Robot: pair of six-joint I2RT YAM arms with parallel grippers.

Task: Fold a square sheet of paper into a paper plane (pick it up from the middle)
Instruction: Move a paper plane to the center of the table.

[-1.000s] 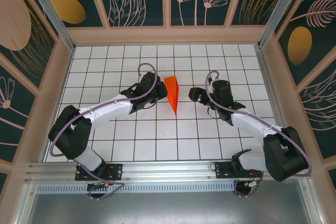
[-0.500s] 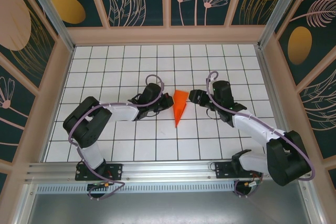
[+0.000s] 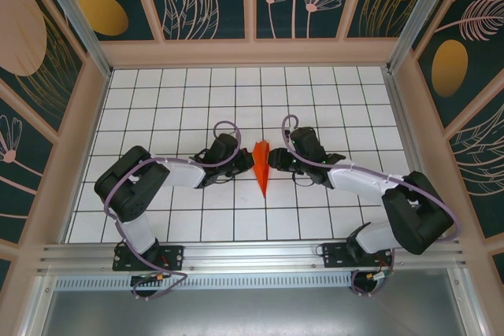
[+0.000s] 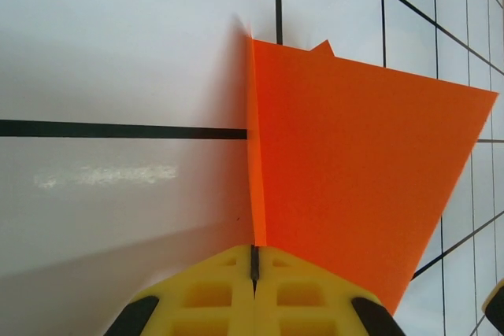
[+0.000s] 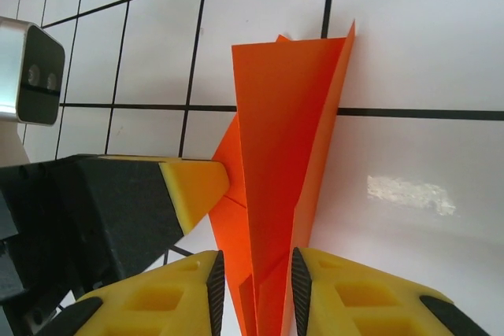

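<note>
A paper plane [image 3: 261, 169] of bright orange paper sits at the middle of the table, between two robot arms that reach in from the left and right. It is plain and unmarked, a slim dart with its sharp tip toward the arms' bases and its wider end toward the far wall. The left gripper [image 3: 250, 160] touches its left side and the right gripper [image 3: 272, 164] is just beside its right side. From overhead the plane is only a thin sliver and the fingers cannot be made out. The left wrist camera fills that in. Its yellow fingers are pressed together on a crisp folded edge of the paper, and one broad flat wing slants away to the right. The right wrist camera shows the layered folds as a long narrow wedge. The right arm's yellow fingers [image 5: 331, 293] stand a little apart, straddling the paper, with a thin strip of white between one pad and the sheet. The table [image 3: 157, 100] is glossy white, ruled into squares by thin black lines. Pale wooden posts frame dark teal walls [image 3: 47, 76] printed with golden ovals and line-drawn leaves and flowers. A ribbed metal rail [image 3: 252, 261] runs along the near edge.
</note>
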